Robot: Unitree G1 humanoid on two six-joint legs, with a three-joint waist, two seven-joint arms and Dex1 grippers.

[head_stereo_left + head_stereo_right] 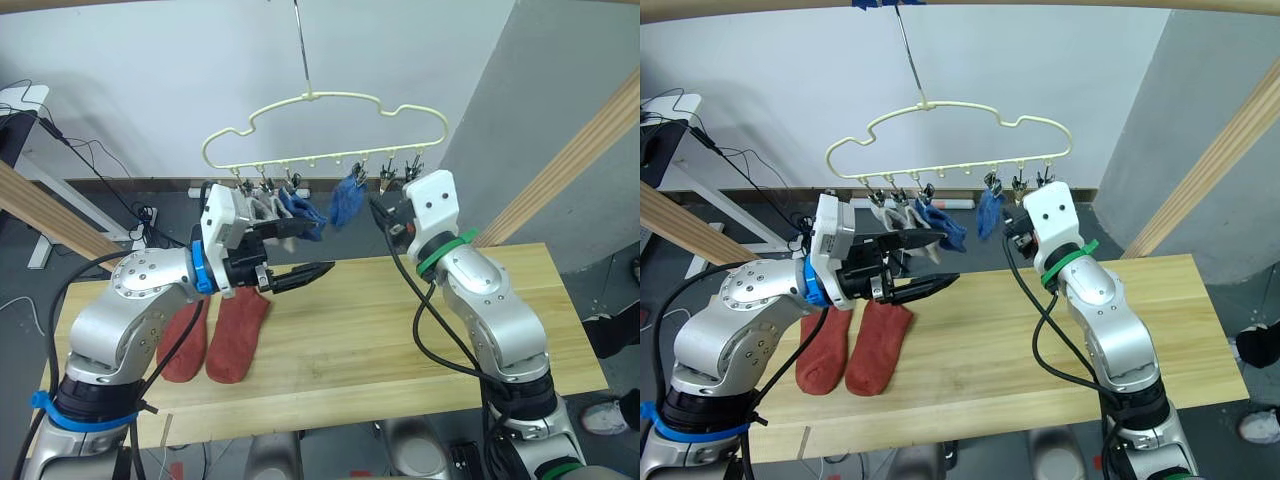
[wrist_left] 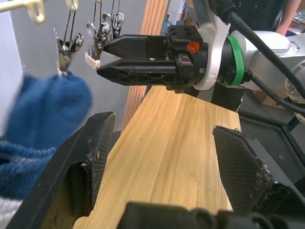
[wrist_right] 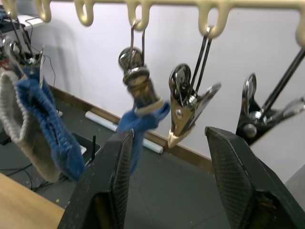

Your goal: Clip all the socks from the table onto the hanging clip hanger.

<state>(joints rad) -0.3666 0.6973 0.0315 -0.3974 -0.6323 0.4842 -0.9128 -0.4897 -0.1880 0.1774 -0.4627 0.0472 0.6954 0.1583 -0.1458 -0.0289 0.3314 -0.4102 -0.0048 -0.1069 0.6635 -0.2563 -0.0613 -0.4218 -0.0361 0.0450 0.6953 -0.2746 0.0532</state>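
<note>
Hanging from a slim hook, the clip hanger (image 1: 330, 125) carried two grey socks (image 1: 262, 207) and two blue socks (image 1: 346, 200) on its clips, just beyond the fingers of both arms. Below and behind the left gripper (image 1: 305, 252) lay two rust-red socks (image 1: 238, 333) side by side on the table (image 1: 380, 340). Held its fingers spread wide with nothing between them. Raised the right gripper (image 1: 382, 213) close beside the rightmost clips.

From the left wrist: showed its own fingers (image 2: 90, 157) far apart over the table planks, a blue sock (image 2: 45, 109) clipped just outside one of them. Beyond and between the two fingers reached the right gripper (image 2: 102, 59), its tips narrowly parted right at a metal clip (image 2: 100, 36).

From the right wrist: showed own fingers (image 3: 112, 181) parted, bare of any sock. An empty clip (image 3: 188, 107) hung in the gap ahead of them, one blue sock (image 3: 140, 125) just past one finger, another blue sock (image 3: 50, 129) and a grey sock (image 3: 19, 129) farther off to that side.
</note>
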